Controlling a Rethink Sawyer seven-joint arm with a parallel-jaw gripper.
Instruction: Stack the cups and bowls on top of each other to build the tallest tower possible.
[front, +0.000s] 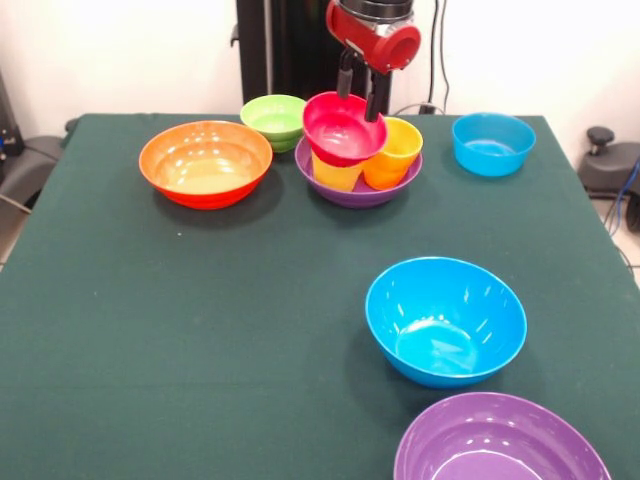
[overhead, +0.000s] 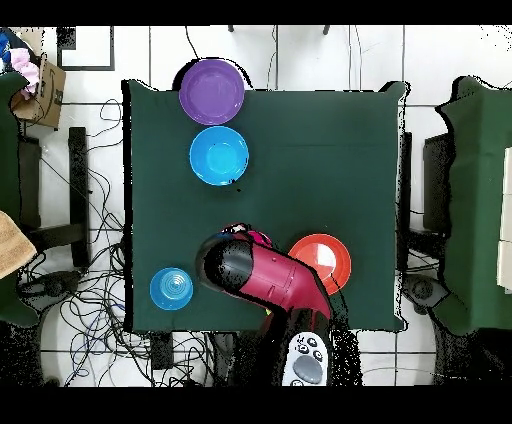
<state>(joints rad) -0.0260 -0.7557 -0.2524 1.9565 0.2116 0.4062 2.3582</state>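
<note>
Front view: claw (front: 361, 95) open at rim of tilted red bowl (front: 340, 128), resting on yellow cup (front: 335, 172) and orange cup (front: 394, 153) inside purple bowl (front: 358, 192) directly beneath. Overhead view: arm (overhead: 262, 276) hiding claw and stack.

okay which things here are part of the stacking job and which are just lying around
Part of the job:
gripper on the red bowl
yellow cup, orange cup
purple bowl under them
orange bowl, green bowl
two blue bowls
near purple bowl

Lying about:
cardboard box
floor cables
</note>
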